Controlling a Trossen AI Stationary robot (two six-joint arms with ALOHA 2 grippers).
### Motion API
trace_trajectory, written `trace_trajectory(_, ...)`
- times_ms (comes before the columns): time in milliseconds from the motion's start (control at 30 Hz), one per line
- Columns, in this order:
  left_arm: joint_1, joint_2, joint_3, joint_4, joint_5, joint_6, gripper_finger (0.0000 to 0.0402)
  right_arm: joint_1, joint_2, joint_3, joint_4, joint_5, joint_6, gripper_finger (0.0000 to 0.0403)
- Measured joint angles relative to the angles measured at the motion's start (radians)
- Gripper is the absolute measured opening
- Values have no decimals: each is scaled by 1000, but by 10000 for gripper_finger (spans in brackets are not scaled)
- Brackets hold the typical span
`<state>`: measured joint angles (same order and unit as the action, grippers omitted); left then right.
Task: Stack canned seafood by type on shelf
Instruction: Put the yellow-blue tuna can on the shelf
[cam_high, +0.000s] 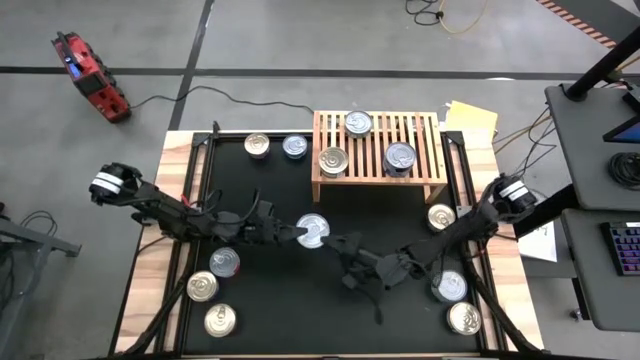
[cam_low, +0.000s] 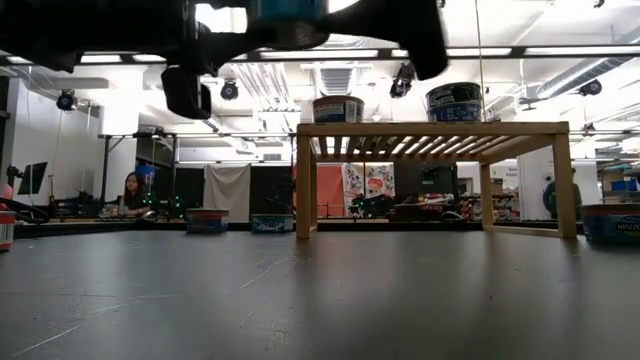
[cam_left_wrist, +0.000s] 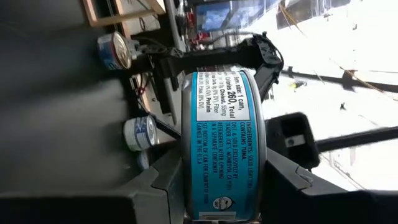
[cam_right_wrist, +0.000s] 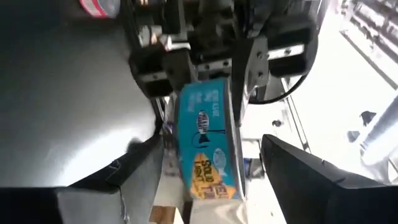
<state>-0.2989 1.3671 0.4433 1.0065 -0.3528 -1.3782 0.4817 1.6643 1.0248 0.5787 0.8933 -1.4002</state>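
Left gripper (cam_high: 300, 233) at mat centre, clamped on a blue-labelled can (cam_high: 312, 230), fingers (cam_left_wrist: 155, 186) pressed against both flat faces, can lifted clear of the black mat (cam_high: 290, 300). Right gripper (cam_high: 338, 243) reaching in from 4 o'clock, fingers (cam_right_wrist: 298, 168) spread either side of the same can (cam_right_wrist: 205, 143), gap visible on one side; contact not determinable.

Shelf (cam_high: 378, 170) at 1 o'clock of the held can, carrying three cans: one at rear (cam_high: 358, 123), one gold-sided at front left (cam_high: 333, 160), one dark blue at right (cam_high: 400, 158). Two cans (cam_high: 257, 145) on mat just left of shelf. Three cans (cam_high: 224, 262) at 8 o'clock. Can (cam_high: 441, 216) at 3 o'clock by the right arm, two more (cam_high: 450, 286) at 4 o'clock.
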Motion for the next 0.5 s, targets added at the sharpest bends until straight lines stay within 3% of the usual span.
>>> trace_trajectory(167, 0, 7, 13, 0, 24, 7, 125, -26, 45, 54, -1, 69, -2, 247)
trace_trajectory(367, 0, 7, 14, 0, 23, 37, 125, -31, 47, 52, -25, 48, 4, 206)
trace_trajectory(500, 0, 8, 14, 1, 21, 83, 178, -31, 47, 52, -28, 45, 5, 147)
